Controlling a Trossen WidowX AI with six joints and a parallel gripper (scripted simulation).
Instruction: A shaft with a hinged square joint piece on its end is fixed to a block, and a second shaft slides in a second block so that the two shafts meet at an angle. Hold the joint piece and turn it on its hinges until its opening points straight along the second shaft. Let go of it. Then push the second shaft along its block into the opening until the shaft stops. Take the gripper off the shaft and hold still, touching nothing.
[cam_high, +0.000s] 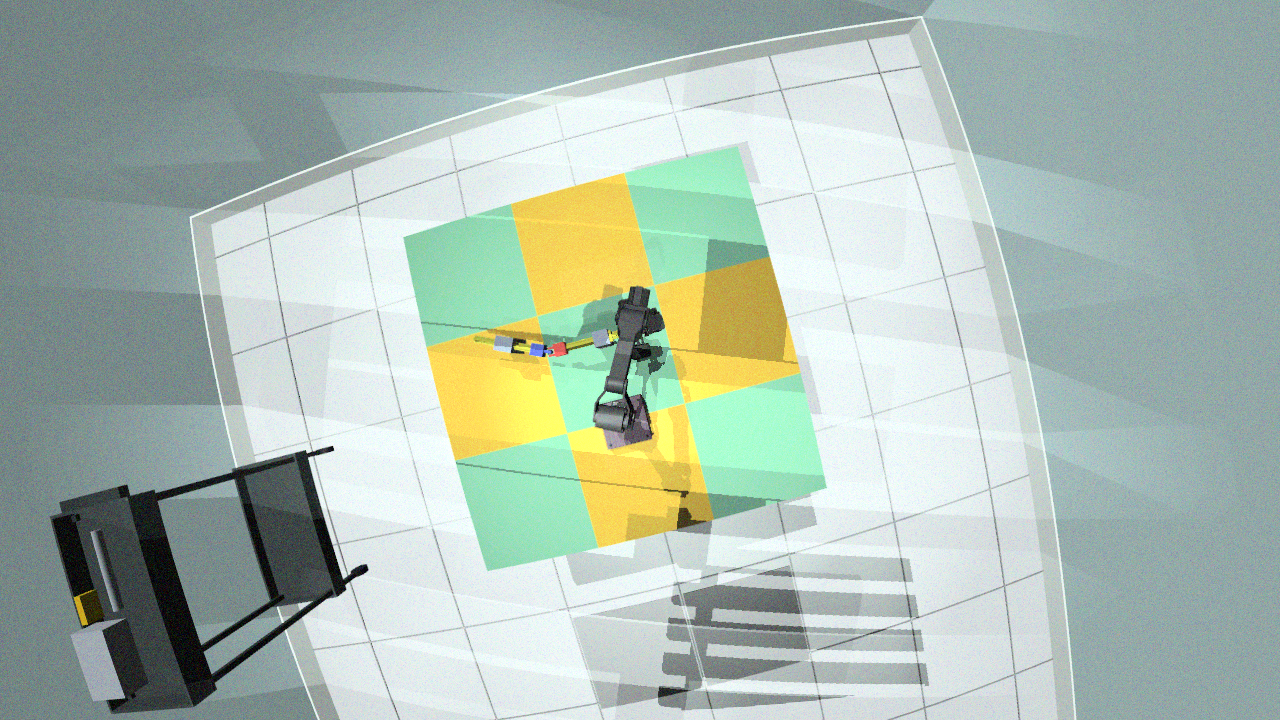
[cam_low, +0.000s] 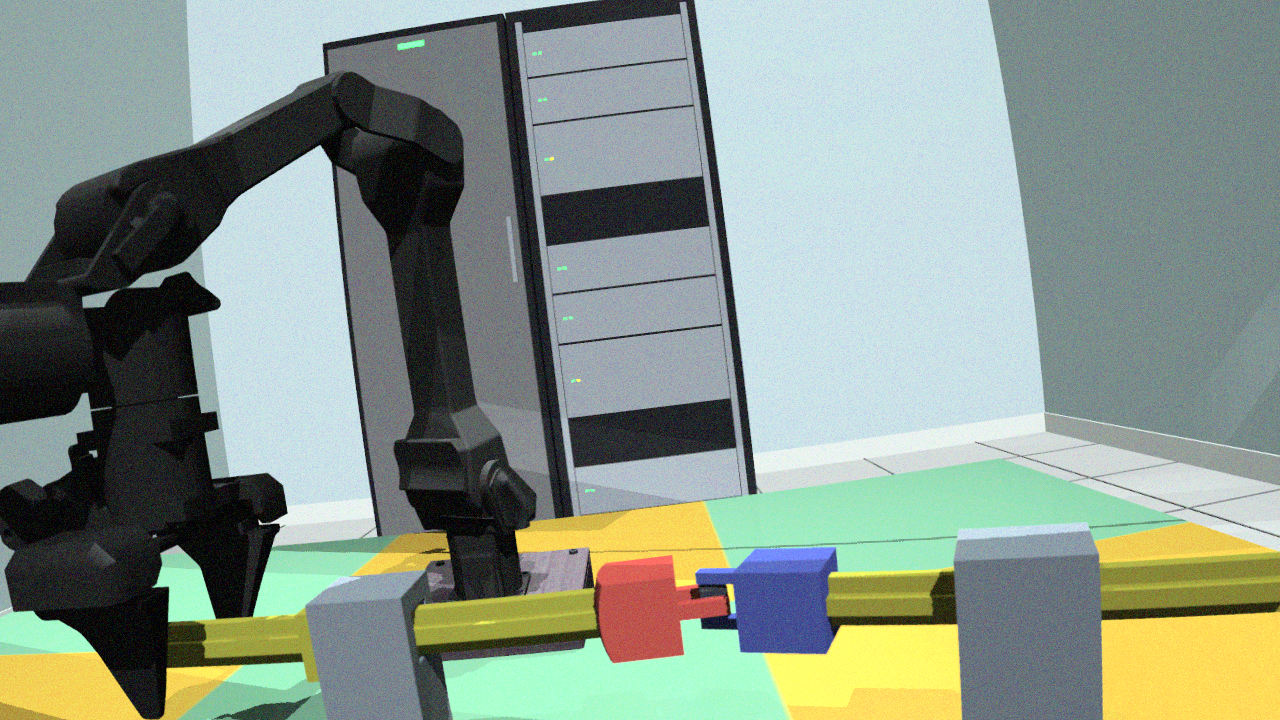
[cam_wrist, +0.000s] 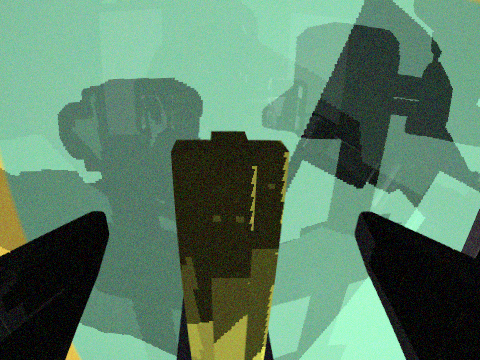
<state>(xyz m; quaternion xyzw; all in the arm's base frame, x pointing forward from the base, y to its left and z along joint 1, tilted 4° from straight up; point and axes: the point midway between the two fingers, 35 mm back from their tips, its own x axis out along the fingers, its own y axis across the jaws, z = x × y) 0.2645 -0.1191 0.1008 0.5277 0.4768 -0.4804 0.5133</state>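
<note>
The checkered mat (cam_high: 474, 402) (cam_low: 913, 488) (cam_wrist: 225, 55) carries two grey blocks (cam_high: 503, 343) (cam_high: 601, 337) (cam_low: 1027, 626) (cam_low: 362, 644) — plus a base plate (cam_high: 615, 442) (cam_low: 574, 568) (cam_wrist: 473, 242).

In the exterior view, the far shaft (cam_low: 1190, 573) runs off the right edge and both grey blocks (cam_low: 362, 644) (cam_low: 1027, 626) are cut by the bottom edge. In the top view, the arm (cam_high: 623, 358) hides the pincer's fingertips.

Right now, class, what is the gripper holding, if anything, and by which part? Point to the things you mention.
Nothing: the gripper (cam_low: 192, 626) (cam_wrist: 235, 224) is open, its fingers spread clear on both sides of the yellow shaft's end (cam_wrist: 220, 200).
</note>
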